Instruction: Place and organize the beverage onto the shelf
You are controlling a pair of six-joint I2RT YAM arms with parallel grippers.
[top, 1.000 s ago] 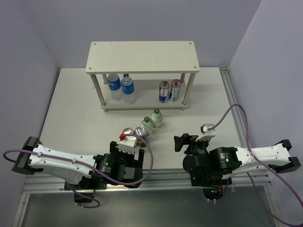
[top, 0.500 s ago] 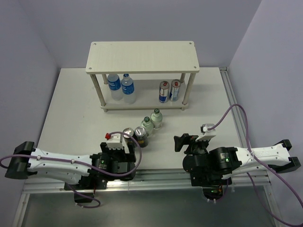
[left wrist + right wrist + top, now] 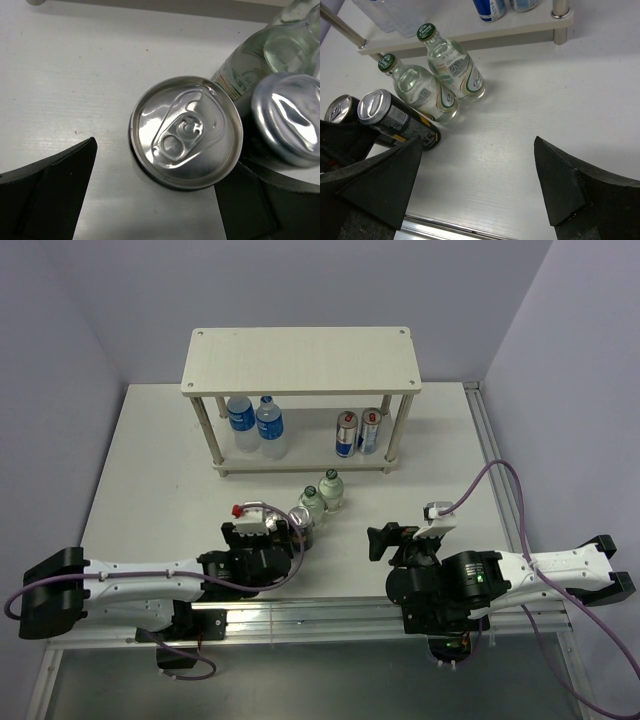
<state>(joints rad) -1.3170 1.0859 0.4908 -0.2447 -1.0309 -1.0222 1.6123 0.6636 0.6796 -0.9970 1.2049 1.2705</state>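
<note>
From above, the left gripper (image 3: pixel 272 532) has slid forward from the near edge of the bench (image 3: pixel 150 470) to the two black cans (image 3: pixel 300 522), which stand well short of the shelf (image 3: pixel 300 360) at the far edge. Its wrist view shows the jaws spread either side of the left can (image 3: pixel 186 131), not yet closed on it, so a pinch looks next. The right wrist view shows the right gripper (image 3: pixel 477 182) spread and empty.

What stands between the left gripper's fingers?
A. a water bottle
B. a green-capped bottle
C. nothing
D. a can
D: the left wrist view looks down on a can standing upright between the left gripper's open fingers.
</note>
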